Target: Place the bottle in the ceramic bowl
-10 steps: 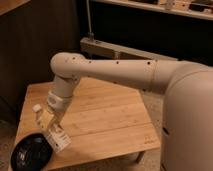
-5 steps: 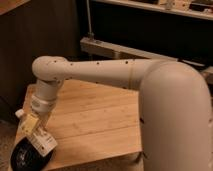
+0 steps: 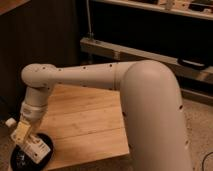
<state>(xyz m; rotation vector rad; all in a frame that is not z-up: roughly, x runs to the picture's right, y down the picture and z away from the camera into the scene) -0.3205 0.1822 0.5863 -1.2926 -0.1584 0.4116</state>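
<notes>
My gripper [image 3: 23,134] hangs at the lower left of the camera view, at the end of the white arm [image 3: 90,75], and it is shut on the bottle [image 3: 39,147]. The bottle is cream-white and lies tilted across the jaws. Its white cap [image 3: 10,121] sticks out up and to the left, and its boxy body points down and to the right. Directly under it sits the ceramic bowl [image 3: 16,156], black and glossy, at the front left corner of the wooden table [image 3: 85,120]. The bottle's body is over the bowl's inside; how high, and whether they touch, I cannot tell.
The light wooden table has its front edge running just right of the bowl. Behind it are a dark wall and a metal shelf rail [image 3: 130,52]. The robot's bulky white body [image 3: 155,115] fills the right side, with speckled floor [image 3: 200,130] beyond.
The arm has swung left and downward with the bottle in the gripper, taking it from over the table's left part to right above the bowl.
</notes>
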